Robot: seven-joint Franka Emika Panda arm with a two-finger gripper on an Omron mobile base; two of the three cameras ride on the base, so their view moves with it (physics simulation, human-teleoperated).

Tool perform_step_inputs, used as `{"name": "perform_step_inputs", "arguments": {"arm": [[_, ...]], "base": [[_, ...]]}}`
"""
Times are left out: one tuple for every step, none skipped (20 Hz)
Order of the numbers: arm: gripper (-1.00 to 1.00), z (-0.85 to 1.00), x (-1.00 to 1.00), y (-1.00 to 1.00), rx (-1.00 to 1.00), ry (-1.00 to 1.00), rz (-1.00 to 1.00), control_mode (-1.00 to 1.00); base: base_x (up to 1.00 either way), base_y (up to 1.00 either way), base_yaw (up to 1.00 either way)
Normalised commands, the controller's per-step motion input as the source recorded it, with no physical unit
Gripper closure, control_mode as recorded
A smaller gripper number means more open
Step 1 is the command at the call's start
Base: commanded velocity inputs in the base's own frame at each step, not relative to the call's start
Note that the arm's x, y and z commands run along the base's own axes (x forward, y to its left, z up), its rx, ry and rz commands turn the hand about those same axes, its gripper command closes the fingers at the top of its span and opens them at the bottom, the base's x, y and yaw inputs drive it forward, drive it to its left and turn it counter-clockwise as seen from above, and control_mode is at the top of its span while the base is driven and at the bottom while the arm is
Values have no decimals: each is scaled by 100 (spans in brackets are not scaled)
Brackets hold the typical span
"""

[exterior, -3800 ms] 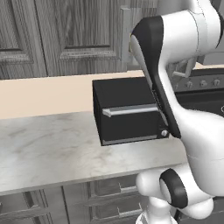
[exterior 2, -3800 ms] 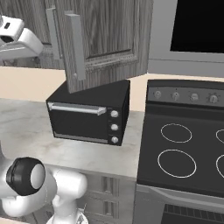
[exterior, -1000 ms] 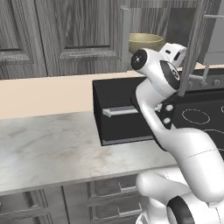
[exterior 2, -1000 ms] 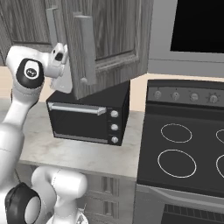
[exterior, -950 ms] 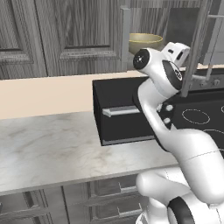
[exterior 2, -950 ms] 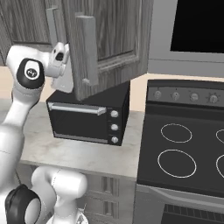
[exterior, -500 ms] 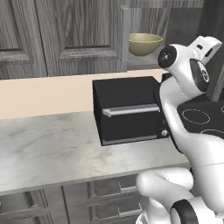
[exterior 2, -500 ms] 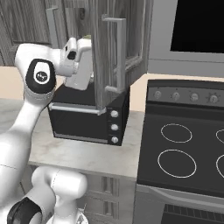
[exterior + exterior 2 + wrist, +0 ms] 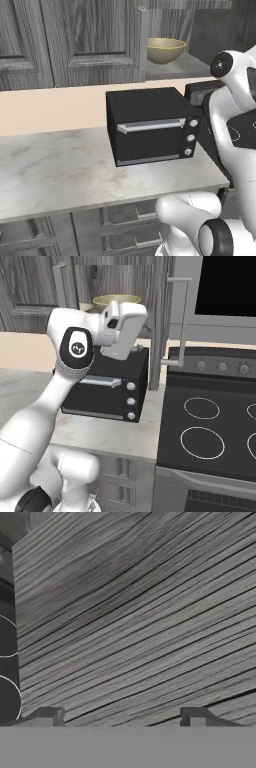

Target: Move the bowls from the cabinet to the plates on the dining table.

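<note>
From the left: closed cabinet point(image 9: 75, 40) doors, then the open bay, where a bowl point(image 9: 166, 50) sits on the shelf near its front edge, above the toaster oven point(image 9: 150, 125) at the counter's point(image 9: 50, 170) right end; right of that, the swung-open door point(image 9: 162, 321) and the stove point(image 9: 210, 426). We judge the door-opening step done; the gripper point(image 9: 122, 714) faces the door's wood grain, fingers spread, holding nothing. Next we must turn back and reach in for the bowl, clearing the door edge. Earlier the door was only partly open; now it stands wide.
</note>
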Motion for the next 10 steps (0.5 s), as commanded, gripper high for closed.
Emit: {"name": "perform_step_inputs", "arguments": {"arm": [[-100,0,0,0,0,-1,-3,-100],[-100,0,0,37,0,-1,0,-100],[-100,0,0,64,0,-4,0,-100],[-100,0,0,72,0,-3,0,-100],[-100,0,0,71,0,-3,0,-100],[-100,0,0,69,0,-4,0,-100],[-100,0,0,66,0,-5,0,-100],[-100,0,0,61,6,-5,0,-100],[-100,0,0,58,8,-5,0,-100],[-100,0,0,50,9,-5,0,-100]], "base": [[0,0,0],[0,0,0],[0,0,0],[0,0,0],[0,0,0],[0,0,0],[0,0,0],[0,0,0],[0,0,0],[0,0,0]]}}
